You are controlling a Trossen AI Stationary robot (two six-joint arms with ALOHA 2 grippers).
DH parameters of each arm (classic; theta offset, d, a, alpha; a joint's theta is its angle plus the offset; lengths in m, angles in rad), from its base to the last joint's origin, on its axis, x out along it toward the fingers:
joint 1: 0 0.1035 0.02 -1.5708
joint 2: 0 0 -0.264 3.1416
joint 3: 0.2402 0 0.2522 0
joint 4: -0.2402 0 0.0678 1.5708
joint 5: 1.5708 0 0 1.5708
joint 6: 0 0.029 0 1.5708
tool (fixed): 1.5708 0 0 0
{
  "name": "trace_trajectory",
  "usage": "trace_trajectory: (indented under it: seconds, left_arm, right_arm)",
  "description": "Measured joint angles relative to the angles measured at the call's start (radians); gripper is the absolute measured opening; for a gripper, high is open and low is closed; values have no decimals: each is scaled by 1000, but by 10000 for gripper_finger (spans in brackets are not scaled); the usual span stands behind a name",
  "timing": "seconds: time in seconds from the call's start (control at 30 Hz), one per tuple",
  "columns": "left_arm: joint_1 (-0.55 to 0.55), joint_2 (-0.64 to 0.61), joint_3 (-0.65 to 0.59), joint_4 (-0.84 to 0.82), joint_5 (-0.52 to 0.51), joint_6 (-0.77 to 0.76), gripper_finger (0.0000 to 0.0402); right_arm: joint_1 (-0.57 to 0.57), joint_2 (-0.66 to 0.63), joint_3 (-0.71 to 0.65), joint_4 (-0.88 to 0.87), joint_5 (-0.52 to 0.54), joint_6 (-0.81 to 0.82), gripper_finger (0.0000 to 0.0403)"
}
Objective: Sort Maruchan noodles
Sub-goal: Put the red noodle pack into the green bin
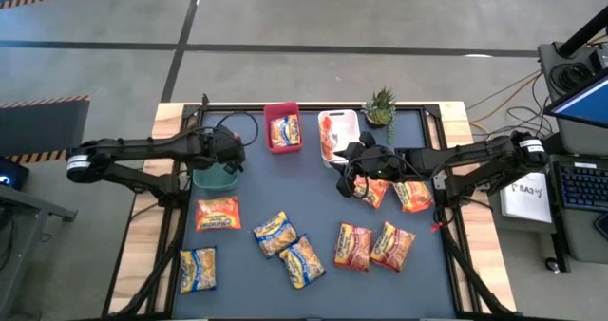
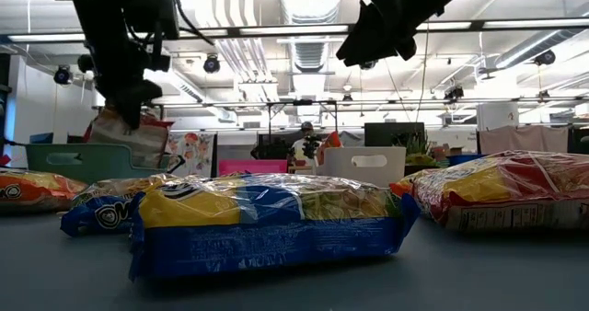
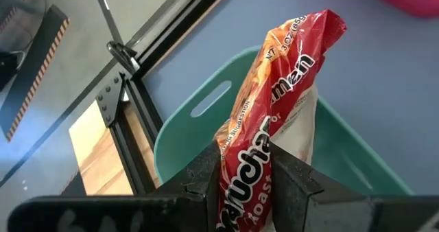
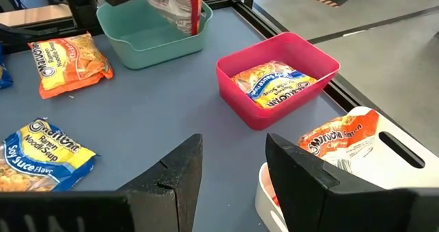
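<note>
My left gripper (image 3: pixel 245 180) is shut on a red Maruchan packet (image 3: pixel 274 88) and stands over the green bin (image 1: pixel 215 179) at the table's left. My right gripper (image 4: pixel 230 170) is open with nothing between its fingers; it hovers beside the white bin (image 1: pixel 338 131), which holds an orange packet (image 4: pixel 339 139). A yellow packet (image 4: pixel 274 84) lies in the red bin (image 1: pixel 282 128). Several more packets lie flat on the table: an orange one (image 1: pixel 218 213), yellow-and-blue ones (image 1: pixel 274 233) (image 1: pixel 198 269) and red-orange ones (image 1: pixel 352 247) (image 1: pixel 413 196). My left gripper pinches the red packet between its two fingers near the upper end (image 3: pixel 247 160), coming from above and pointing down. The packet hangs below the fingers, bowed along its length. Its lower end (image 4: pixel 182 12) reaches into the green bin; whether it touches the bin's floor I cannot tell.
The three bins stand along the table's far side, with a small potted plant (image 1: pixel 380 104) at the far edge right of the white bin. Two red-orange packets lie under the right arm. Bare mat shows between the bins and the near row of packets.
</note>
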Motion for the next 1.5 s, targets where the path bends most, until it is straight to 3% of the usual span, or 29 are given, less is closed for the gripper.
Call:
trace_trajectory:
  seconds: [0.23,0.63,0.97,1.33,1.5]
  left_arm:
    - [2,5,-64,58,1,-4,82]
    - [3,13,-65,58,-37,-29,117]
    - [10,17,-65,55,-61,-45,119]
    - [24,18,15,-177,-178,-222,114]
    - [18,18,116,-178,-132,-174,114]
  right_arm:
    - [0,0,0,0,0,2,150]
    - [0,0,-1,1,0,2,150]
    - [0,0,-1,2,0,2,150]
    - [0,0,-1,2,0,0,150]
    - [0,0,-1,1,0,-1,151]
